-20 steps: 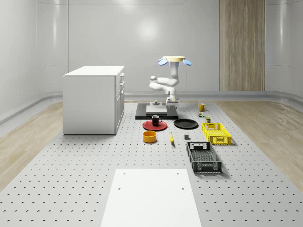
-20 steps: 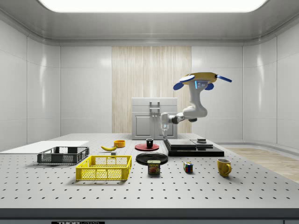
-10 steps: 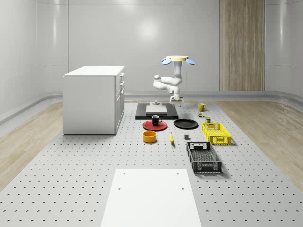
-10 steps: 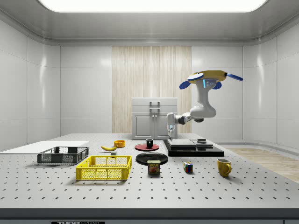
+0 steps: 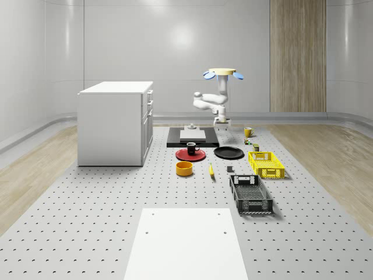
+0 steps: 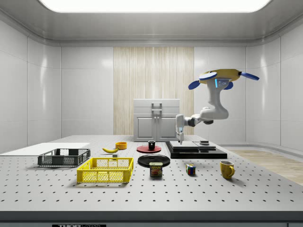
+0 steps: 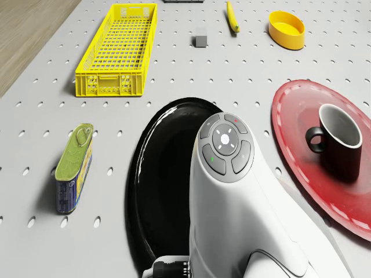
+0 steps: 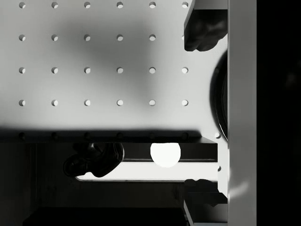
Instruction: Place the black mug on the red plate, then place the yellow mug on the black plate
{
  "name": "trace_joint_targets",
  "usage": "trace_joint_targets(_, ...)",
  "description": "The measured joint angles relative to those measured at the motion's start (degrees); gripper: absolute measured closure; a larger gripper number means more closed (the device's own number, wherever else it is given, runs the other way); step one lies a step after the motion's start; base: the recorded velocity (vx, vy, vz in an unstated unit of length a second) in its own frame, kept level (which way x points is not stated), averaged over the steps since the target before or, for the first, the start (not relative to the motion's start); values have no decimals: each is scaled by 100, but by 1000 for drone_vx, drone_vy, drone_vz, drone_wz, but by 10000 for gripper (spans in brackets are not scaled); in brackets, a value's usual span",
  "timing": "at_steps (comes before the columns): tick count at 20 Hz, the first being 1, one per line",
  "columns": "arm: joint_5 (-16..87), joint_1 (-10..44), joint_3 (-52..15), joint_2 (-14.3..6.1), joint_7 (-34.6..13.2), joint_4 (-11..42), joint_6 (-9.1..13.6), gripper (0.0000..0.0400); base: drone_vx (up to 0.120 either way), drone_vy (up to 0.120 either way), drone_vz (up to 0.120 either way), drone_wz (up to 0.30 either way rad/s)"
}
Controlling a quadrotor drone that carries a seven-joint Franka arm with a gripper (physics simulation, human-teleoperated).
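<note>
The drone (image 6: 222,75) hovers beyond the black plate (image 5: 228,153), its open, empty jaws above the worktop (image 5: 116,198).

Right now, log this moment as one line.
black mug on red plate | yellow mug on table | drone hovering, gripper empty

1. In mid-frame, white arm (image 7: 232,191) with a round button panel, covering part of the black plate (image 7: 165,191).
2. Beside it, black mug (image 7: 339,139) upright on the red plate (image 7: 295,121).
3. On the plate's other side, tin can (image 7: 74,168) standing upright on the perforated table (image 7: 35,116).
4. Farther off, near the frame's edge: yellow crate (image 7: 122,49), grey block (image 7: 200,39), banana (image 7: 232,16), yellow bowl (image 7: 286,29).
</note>
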State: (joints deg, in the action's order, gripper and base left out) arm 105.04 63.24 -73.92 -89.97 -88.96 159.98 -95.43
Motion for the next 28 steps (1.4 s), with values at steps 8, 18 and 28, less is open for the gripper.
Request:
trace_joint_targets(8,-1,1,0,-3,-1,0,-3,0,-110,120,0,0)
trace_joint_targets(18,-3,2,-1,-7,-1,0,-6,0,-112,120,0,0)
trace_joint_targets(28,-4,3,-1,-10,-2,0,-9,0,-44,120,0,0)
